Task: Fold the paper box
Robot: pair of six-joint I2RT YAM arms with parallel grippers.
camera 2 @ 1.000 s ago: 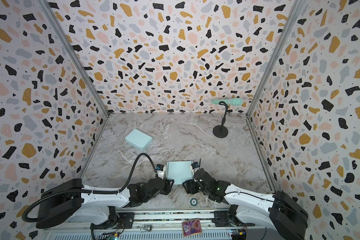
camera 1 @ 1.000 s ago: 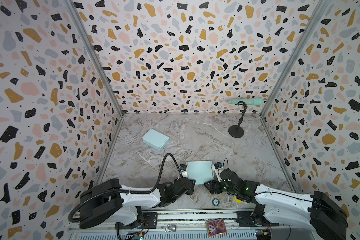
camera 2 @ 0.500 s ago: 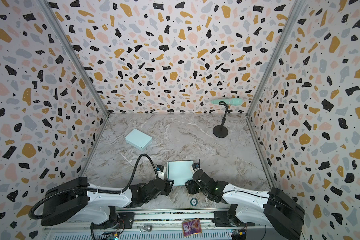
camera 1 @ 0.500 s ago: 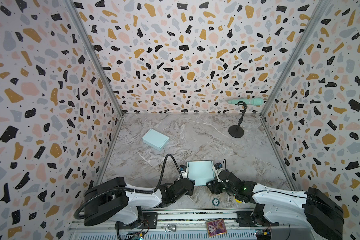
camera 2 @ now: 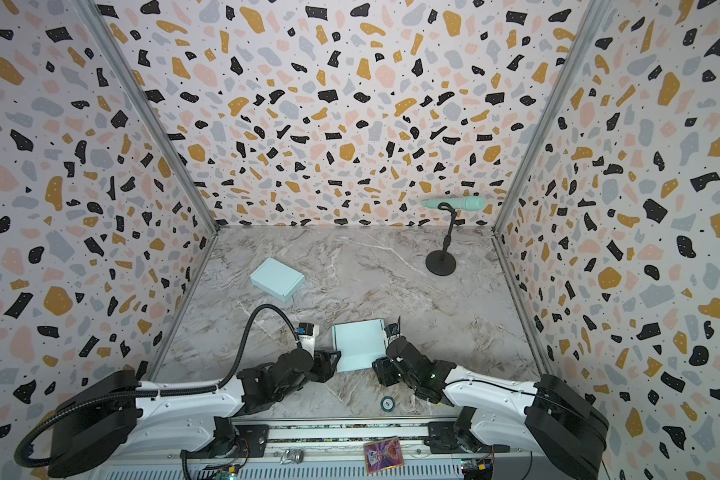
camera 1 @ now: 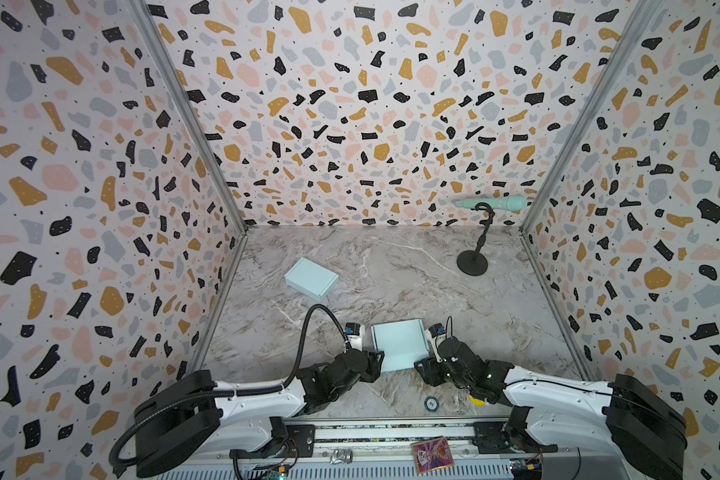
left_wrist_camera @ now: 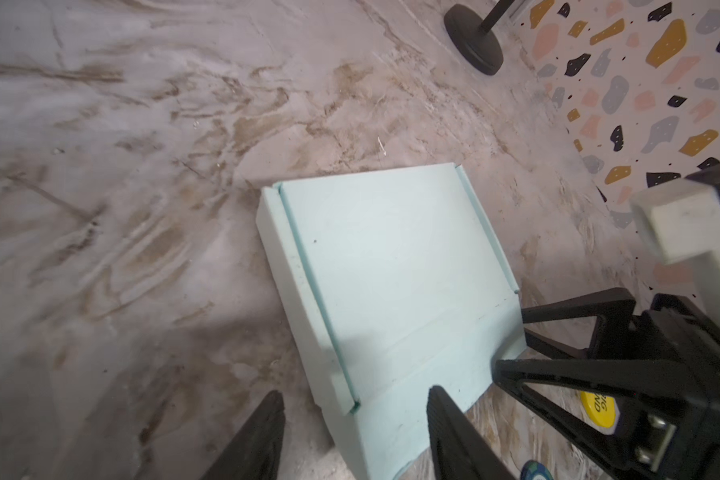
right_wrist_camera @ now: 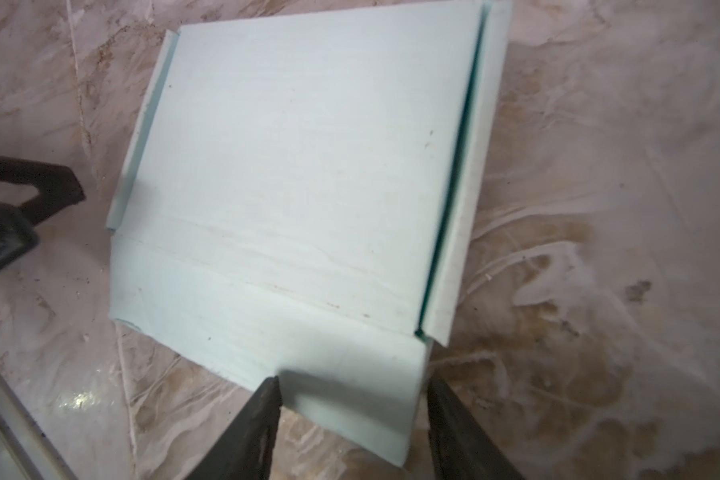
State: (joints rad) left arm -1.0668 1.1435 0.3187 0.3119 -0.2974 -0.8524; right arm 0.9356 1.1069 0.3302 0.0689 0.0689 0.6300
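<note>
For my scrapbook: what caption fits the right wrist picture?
Right hand, jaws apart, at a flap of the blue paper box.

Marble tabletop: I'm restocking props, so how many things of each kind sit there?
Pale mint paper boxes: 2
Black round-based stand: 1
Mint wand-shaped device on stand: 1
Small round discs, teal and yellow: 2
Total: 6

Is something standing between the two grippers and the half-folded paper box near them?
Nothing visible does. The left gripper and the right gripper are at the near flap of the paper box, jaws open across its two near corners. The closed box and the black stand are well away, farther back.
</note>
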